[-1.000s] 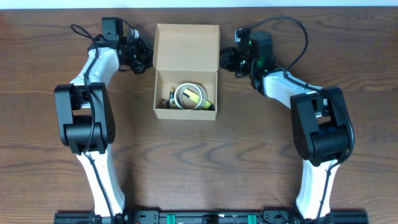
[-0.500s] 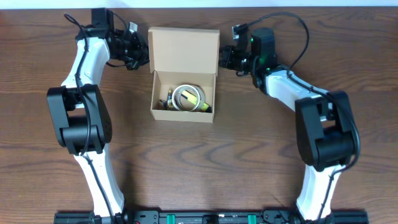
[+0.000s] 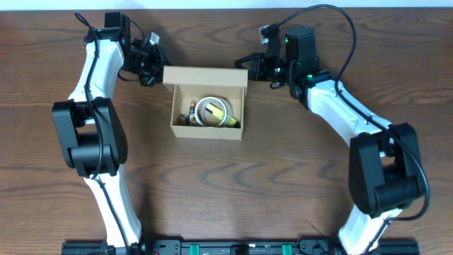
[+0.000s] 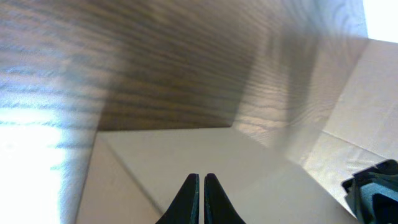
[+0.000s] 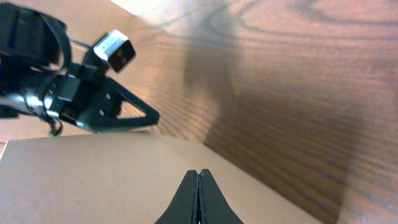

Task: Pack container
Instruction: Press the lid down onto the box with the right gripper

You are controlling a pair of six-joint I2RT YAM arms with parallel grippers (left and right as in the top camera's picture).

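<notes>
From overhead, the container (image 3: 205,133) sat open near the middle of the far half of the worktop (image 3: 283,177). Its lid (image 3: 205,76) stood up along the far side and showed only as a narrow tan band. Inside lay a tape roll (image 3: 212,110) with a few small items beside it, too small to make out. The left gripper (image 3: 157,64) was at the lid's far left corner and the right gripper (image 3: 252,67) at its far right corner, one on each side of the flap. Both arms reached in from the near edge and bent inward towards the box. From this height I could not tell how far either pair of fingers was parted.

In the left wrist view, the left gripper (image 4: 200,182) had its two dark fingers drawn together, with only a hairline slit between the tips. They pointed at the plain cardboard of the lid (image 4: 249,168), which filled the lower half of the picture. Whether the tips touched it I could not tell. Wood-grain worktop (image 4: 155,62) lay beyond, and a dark part of the right arm (image 4: 373,186) showed at the lower right corner.

In the right wrist view, the right gripper (image 5: 199,183) was likewise closed, fingertips pressed together and holding nothing visible. The tan lid (image 5: 93,180) spread below and to the left of them. The left gripper (image 5: 152,116) was at the flap's other end, black and pointed.
</notes>
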